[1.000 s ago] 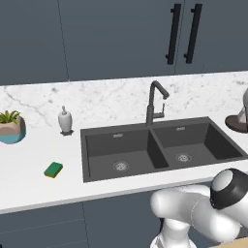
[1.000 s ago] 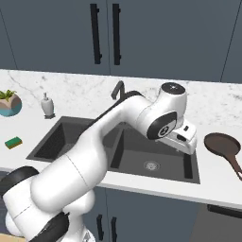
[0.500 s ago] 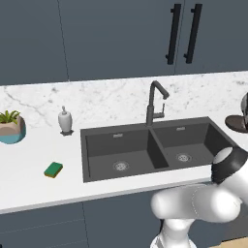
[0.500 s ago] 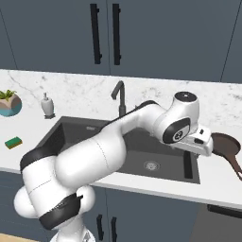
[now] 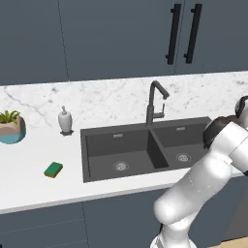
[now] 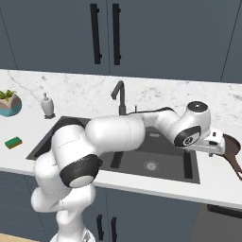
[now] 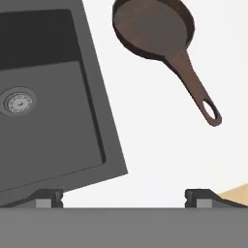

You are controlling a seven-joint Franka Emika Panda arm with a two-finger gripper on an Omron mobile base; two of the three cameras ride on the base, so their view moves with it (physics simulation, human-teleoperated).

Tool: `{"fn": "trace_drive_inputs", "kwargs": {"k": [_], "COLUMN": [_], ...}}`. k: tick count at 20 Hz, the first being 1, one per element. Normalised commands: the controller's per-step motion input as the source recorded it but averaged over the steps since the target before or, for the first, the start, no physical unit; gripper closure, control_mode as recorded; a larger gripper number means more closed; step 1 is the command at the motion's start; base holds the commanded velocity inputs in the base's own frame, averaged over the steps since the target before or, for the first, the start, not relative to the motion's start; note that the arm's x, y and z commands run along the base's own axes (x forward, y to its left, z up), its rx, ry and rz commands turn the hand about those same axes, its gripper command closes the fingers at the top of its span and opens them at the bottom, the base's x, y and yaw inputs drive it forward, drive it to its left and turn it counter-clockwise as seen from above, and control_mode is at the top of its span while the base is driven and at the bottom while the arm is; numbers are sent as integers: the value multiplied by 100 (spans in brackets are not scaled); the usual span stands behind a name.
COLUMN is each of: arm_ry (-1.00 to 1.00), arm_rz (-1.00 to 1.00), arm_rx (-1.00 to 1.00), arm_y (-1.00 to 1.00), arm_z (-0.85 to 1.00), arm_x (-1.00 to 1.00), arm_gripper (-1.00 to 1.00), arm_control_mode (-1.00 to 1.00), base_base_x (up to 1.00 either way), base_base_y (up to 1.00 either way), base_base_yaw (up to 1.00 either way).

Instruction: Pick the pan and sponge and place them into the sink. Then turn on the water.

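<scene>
The dark brown pan (image 7: 152,26) lies on the white counter right of the sink (image 7: 48,121), its thin handle (image 7: 196,89) pointing away from the bowl. My gripper (image 7: 123,198) hovers above the counter by the sink's right edge, short of the pan, open with nothing between its fingertips (image 7: 48,197). From the right base, the gripper (image 6: 216,147) sits just left of the pan (image 6: 234,150), partly covering it. The green-and-yellow sponge (image 5: 53,169) rests on the counter left of the sink (image 5: 101,155). The gooseneck faucet (image 5: 155,101) stands behind the divider.
A white soap dispenser (image 5: 65,120) and a potted plant in a teal bowl (image 5: 10,128) stand at the back left of the counter. Dark cabinets with black handles (image 5: 183,34) hang above. My arm stretches across the right basin (image 6: 160,156).
The arm has swung to the right across the sink, carrying the hand from over the right basin to the counter beside the pan. The pan and sponge have not moved.
</scene>
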Motion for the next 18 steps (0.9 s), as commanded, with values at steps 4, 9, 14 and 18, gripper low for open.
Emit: {"fn": "trace_drive_inputs", "kwargs": {"k": [4,9,14,18], "arm_ry": [0,0,0,0], "arm_rz": [4,1,2,1], "arm_rx": [0,0,1,5], "arm_y": [-44,-12,-32,-30], "arm_z": [-12,-1,-9,-19], "arm_x": [21,3,13,3], "arm_gripper": [-100,-100,-100,-100], "arm_control_mode": [-100,-100,-100,-100], "base_base_x": [0,0,0,0], "base_base_y": [0,0,0,0], "base_base_yaw": [0,0,0,0]}}
